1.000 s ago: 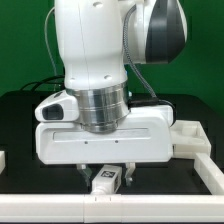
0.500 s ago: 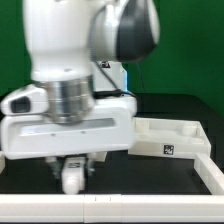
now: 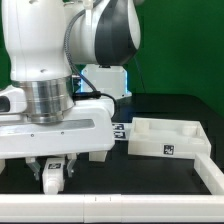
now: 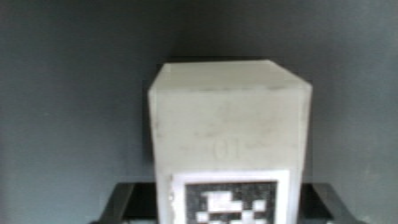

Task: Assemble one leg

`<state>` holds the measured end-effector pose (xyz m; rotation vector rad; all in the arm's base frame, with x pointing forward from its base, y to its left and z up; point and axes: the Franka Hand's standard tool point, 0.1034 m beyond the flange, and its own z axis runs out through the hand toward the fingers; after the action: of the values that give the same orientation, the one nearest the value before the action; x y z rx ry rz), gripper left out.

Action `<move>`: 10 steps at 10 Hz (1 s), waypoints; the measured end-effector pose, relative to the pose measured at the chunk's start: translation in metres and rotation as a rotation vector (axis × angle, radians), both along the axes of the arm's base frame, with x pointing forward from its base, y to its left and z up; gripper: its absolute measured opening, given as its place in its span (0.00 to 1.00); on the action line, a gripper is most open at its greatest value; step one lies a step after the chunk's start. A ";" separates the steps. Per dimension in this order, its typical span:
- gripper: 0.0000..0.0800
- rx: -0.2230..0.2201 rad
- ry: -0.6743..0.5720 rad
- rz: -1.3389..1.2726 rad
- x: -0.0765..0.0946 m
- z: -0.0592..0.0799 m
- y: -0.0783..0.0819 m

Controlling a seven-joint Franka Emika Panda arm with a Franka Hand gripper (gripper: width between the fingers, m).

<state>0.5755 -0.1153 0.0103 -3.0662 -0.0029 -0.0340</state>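
Gripper [image 3: 56,171], seemingly clamped on the leg [image 4: 228,120] (tag showing), has swung to the exterior view's left: transport under way.

A black tabletop [image 3: 160,176] lies before a green wall [image 3: 190,50], with a white strip [image 3: 150,213] bordering its edge

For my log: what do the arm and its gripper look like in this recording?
The arm is glossy white with rounded links, a dark grey joint cap and a ribbed silver wrist ring. The gripper has a wide white boxy body. A black cable runs beside the ring.
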 end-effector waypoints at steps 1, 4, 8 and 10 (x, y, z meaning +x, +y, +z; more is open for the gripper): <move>0.36 0.000 0.000 0.000 0.000 0.000 0.000; 0.72 0.006 -0.003 0.018 -0.006 0.034 0.016; 0.81 0.005 -0.029 0.026 -0.051 0.087 0.074; 0.81 0.006 -0.018 0.029 -0.053 0.080 0.070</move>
<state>0.5223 -0.0455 0.0905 -3.0596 -0.0487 -0.0603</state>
